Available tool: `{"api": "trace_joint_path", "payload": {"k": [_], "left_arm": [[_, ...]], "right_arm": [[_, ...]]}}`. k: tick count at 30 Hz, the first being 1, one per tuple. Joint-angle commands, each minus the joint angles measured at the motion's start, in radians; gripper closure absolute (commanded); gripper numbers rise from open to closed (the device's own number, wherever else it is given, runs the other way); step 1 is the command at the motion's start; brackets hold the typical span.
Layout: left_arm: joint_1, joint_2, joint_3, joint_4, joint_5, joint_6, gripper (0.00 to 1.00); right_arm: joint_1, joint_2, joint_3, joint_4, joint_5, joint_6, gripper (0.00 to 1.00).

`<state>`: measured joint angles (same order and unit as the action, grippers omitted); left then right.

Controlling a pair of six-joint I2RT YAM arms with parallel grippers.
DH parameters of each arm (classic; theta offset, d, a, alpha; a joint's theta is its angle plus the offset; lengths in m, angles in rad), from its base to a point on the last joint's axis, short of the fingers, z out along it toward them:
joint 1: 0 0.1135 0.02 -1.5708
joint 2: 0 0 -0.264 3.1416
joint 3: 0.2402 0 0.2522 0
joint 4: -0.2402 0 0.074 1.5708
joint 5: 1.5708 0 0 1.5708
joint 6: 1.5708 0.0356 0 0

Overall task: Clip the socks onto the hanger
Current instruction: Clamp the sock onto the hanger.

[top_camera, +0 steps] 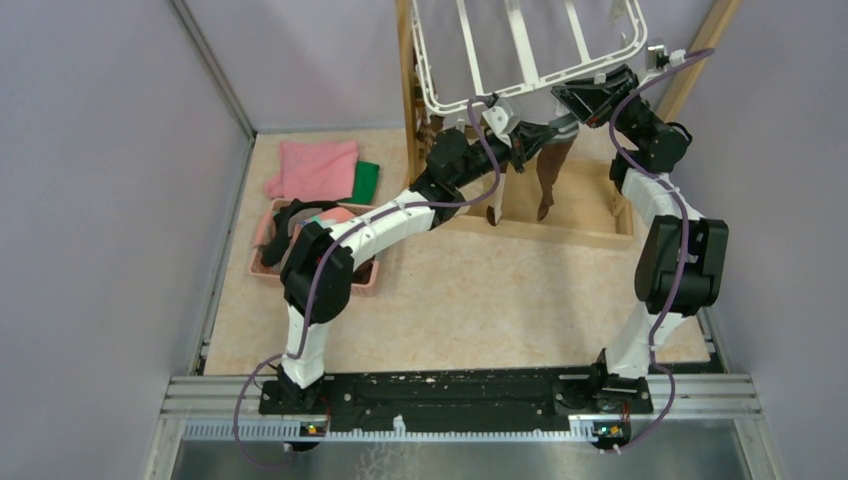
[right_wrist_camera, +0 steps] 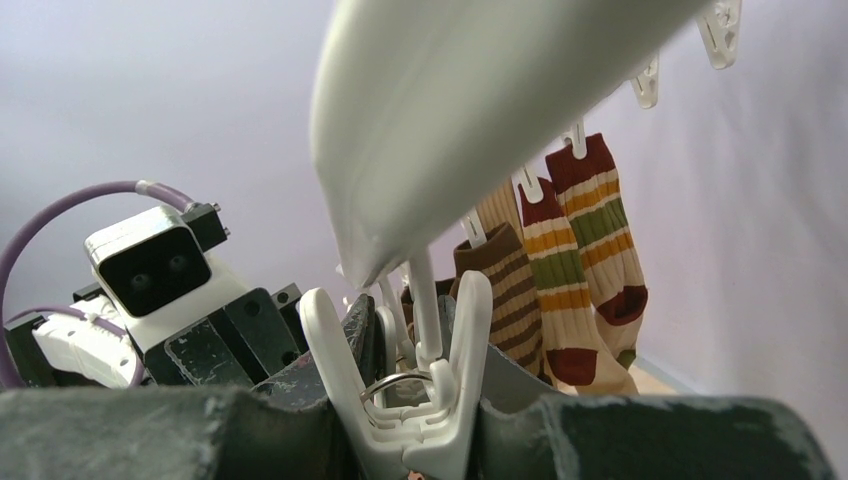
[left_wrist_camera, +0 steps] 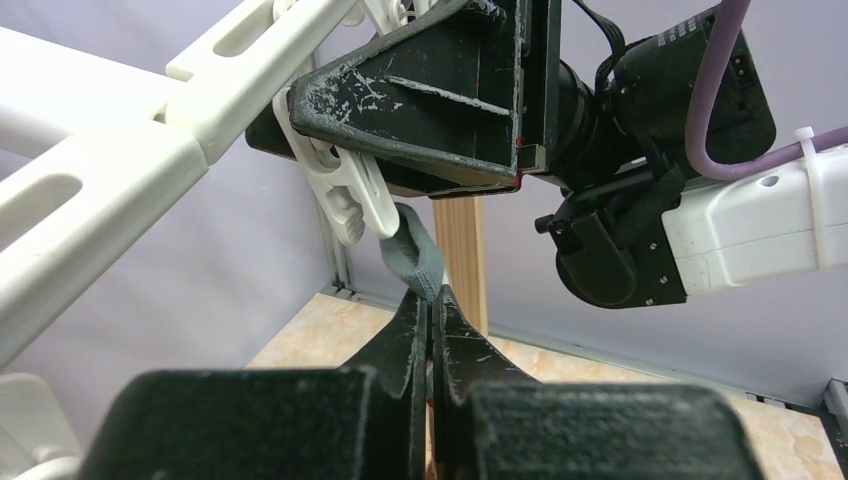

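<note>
The white hanger (top_camera: 530,50) hangs at the back from a wooden frame. In the left wrist view my left gripper (left_wrist_camera: 432,300) is shut on the grey top of a brown sock (left_wrist_camera: 420,255). The sock's edge touches the lower end of a white clip (left_wrist_camera: 345,190). My right gripper (right_wrist_camera: 420,420) is shut on that clip (right_wrist_camera: 430,390) just under the hanger's bar (right_wrist_camera: 480,100). Both grippers meet below the hanger's near edge (top_camera: 545,115). Striped socks (right_wrist_camera: 585,250) and a brown-and-cream sock (right_wrist_camera: 510,290) hang from other clips.
A pink basket (top_camera: 262,255) at the left holds more socks. Behind it lie a folded pink cloth (top_camera: 315,168) and a green cloth (top_camera: 366,182). The wooden frame's base (top_camera: 560,232) and posts (top_camera: 407,90) stand around the hanger. Grey walls close in both sides.
</note>
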<state>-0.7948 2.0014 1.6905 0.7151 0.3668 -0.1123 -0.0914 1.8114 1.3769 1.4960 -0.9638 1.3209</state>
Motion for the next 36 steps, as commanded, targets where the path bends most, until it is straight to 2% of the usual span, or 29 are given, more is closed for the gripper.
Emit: {"api": "trace_joint_path", "payload": {"k": [1,17,25,36], "left_arm": [[0.004,-0.001,0.049,0.027,0.013,0.037,1.00],[0.037,0.035,0.123,-0.076,-0.020,0.012,1.00],[0.039,0.036,0.116,-0.039,-0.012,-0.002,1.00],[0.040,0.039,0.134,-0.066,-0.036,-0.042,1.00]], "right_arm": [[0.005,0.000,0.045,0.226,-0.019,0.011,1.00],[0.005,-0.003,0.053,0.226,-0.023,0.020,1.00],[0.005,-0.001,0.050,0.227,-0.021,0.021,1.00],[0.005,-0.001,0.050,0.228,-0.021,0.024,1.00]]}}
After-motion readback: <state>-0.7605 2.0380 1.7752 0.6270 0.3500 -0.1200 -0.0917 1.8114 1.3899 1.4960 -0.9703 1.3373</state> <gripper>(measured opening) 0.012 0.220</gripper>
